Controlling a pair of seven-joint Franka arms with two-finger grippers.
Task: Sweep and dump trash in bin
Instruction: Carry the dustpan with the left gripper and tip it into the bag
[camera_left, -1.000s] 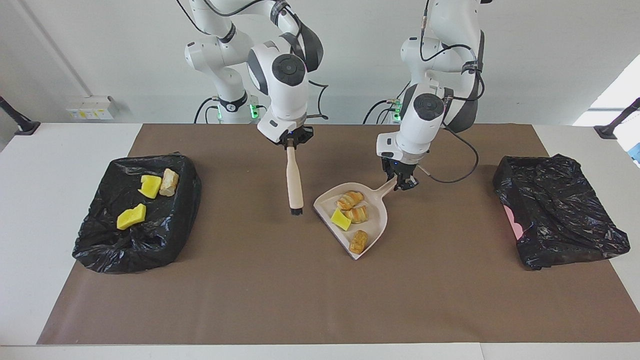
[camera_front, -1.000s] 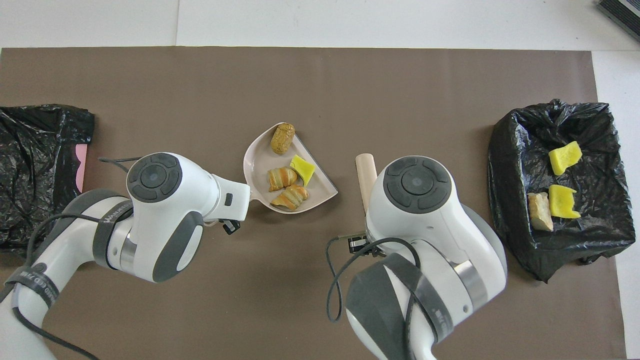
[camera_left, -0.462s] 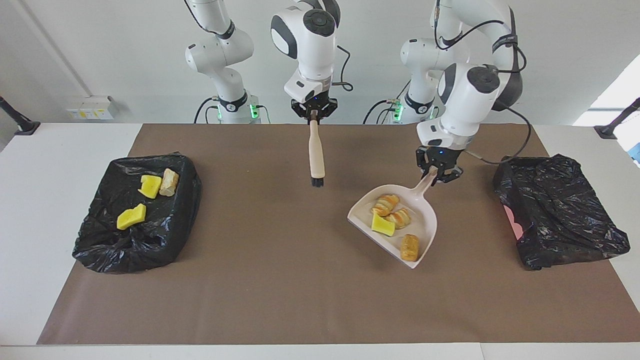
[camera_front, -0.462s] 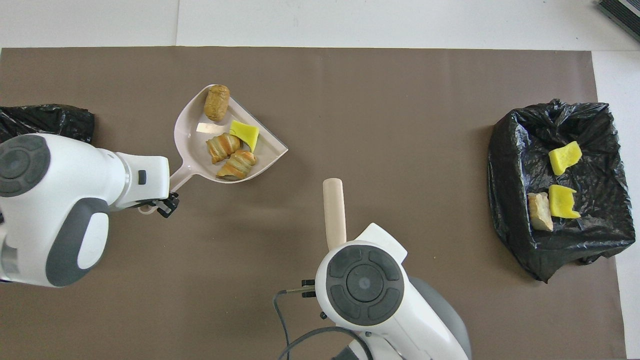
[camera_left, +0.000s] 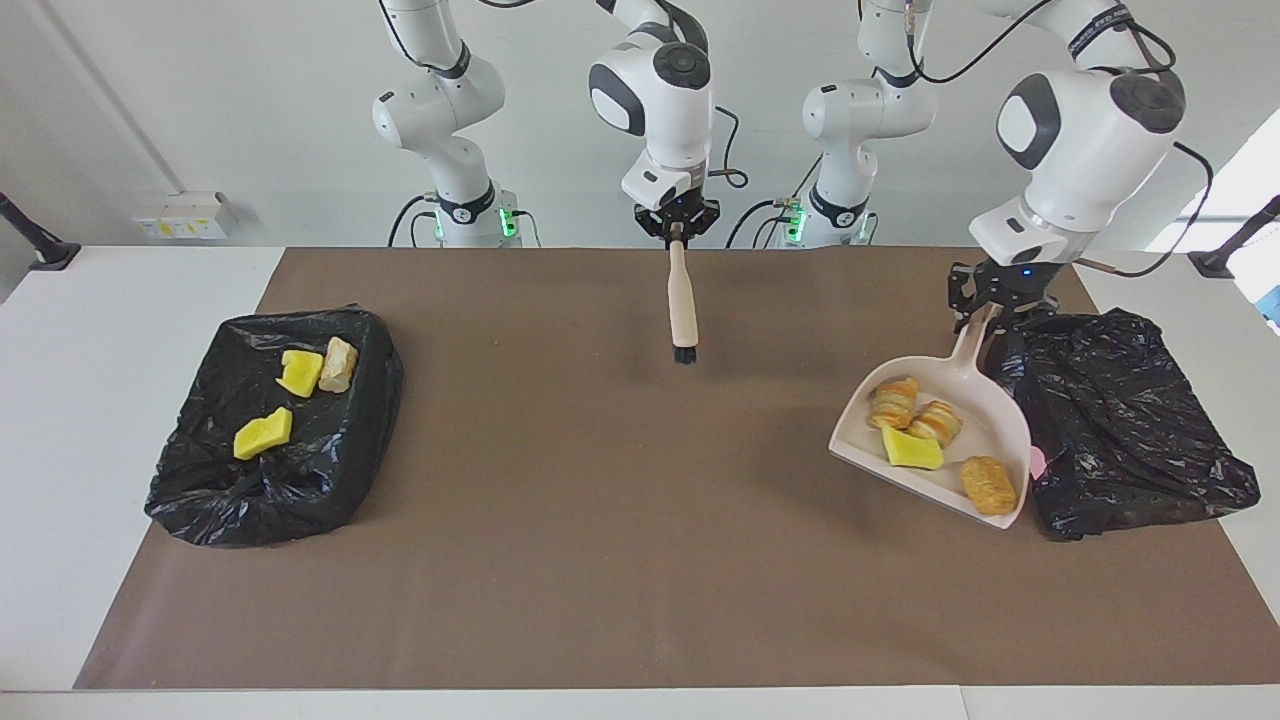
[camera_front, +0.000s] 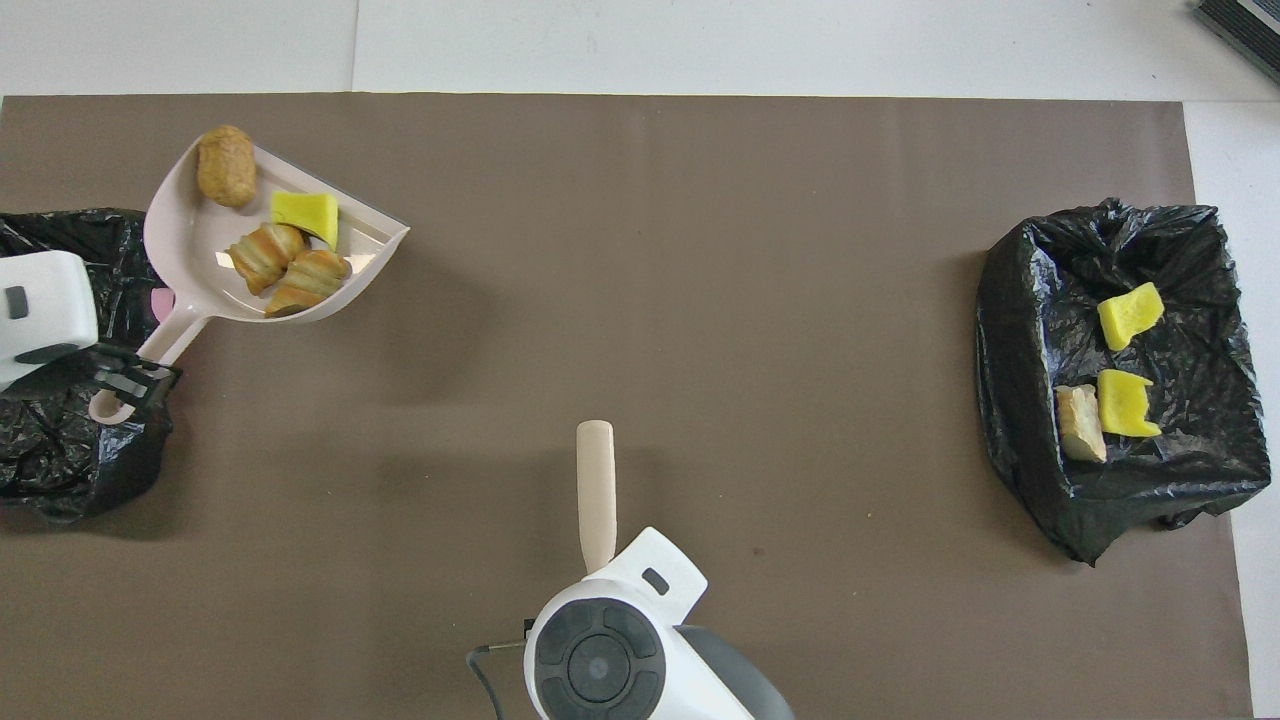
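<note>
your left gripper (camera_left: 992, 312) is clamped on the dustpan (camera_left: 975, 400) handle beside the bin (camera_left: 1120, 420), right gripper (camera_left: 677, 229) gripping the brush (camera_left: 683, 300); tip early and trash (camera_left: 938, 422) lands outside.

Two white Franka arms, glossy shells.
Dark grey joint caps, black cables looped, green base lights top centre, black grippers.
</note>
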